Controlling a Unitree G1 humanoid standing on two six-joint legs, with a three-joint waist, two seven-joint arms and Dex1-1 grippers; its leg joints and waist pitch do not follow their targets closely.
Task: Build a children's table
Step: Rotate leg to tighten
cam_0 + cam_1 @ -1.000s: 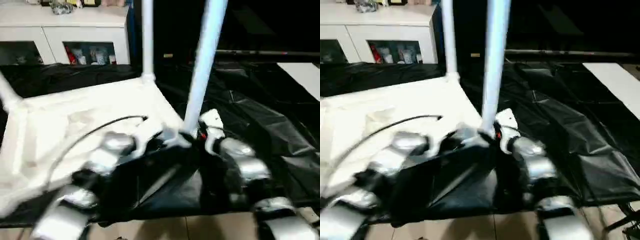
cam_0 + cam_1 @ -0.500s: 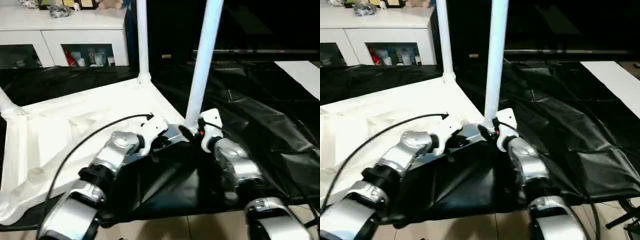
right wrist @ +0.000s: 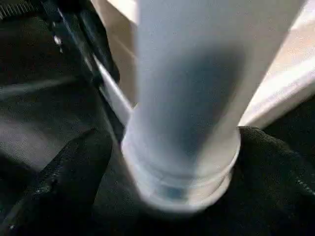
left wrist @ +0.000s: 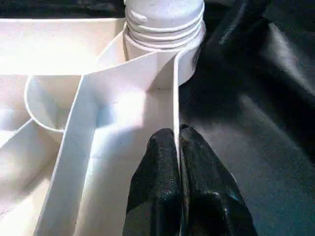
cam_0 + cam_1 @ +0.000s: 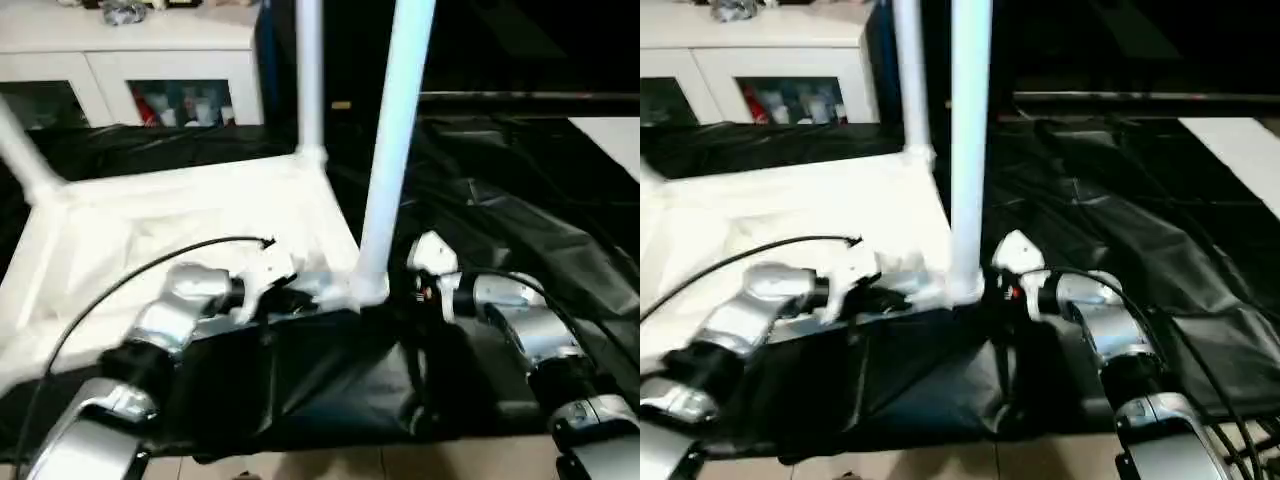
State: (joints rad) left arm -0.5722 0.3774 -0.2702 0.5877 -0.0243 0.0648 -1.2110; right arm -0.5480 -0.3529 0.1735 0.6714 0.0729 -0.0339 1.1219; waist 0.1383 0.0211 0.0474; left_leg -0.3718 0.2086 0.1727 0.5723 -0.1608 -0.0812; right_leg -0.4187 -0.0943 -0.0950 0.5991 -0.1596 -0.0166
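Note:
The white tabletop [image 5: 180, 220] lies upside down on a black sheet, ribs up. Three white legs stand in its corner sockets: the near-right leg [image 5: 395, 150], a far leg [image 5: 310, 80] and a left leg [image 5: 25, 160]. My left gripper [image 4: 178, 147] is shut on the thin rim wall [image 4: 174, 88] just short of the near-right socket [image 4: 165, 19]. My right gripper [image 3: 177, 162] is open at that leg's base. One black finger [image 3: 74, 172] stands a little off the tube, and the other finger [image 3: 275, 167] is close on the far side.
A white cabinet with glass doors [image 5: 130, 70] stands at the back left. The crumpled black sheet [image 5: 520, 220] spreads to the right, with a white panel [image 5: 615, 135] at its far edge. A dark bar [image 5: 520, 98] runs behind. A black cable [image 5: 130, 280] arcs over my left forearm.
My right gripper's fingers have spread off the near-right leg, and its forearm now reaches in from further right. The left gripper stays pinched on the rim. The camera view has shifted.

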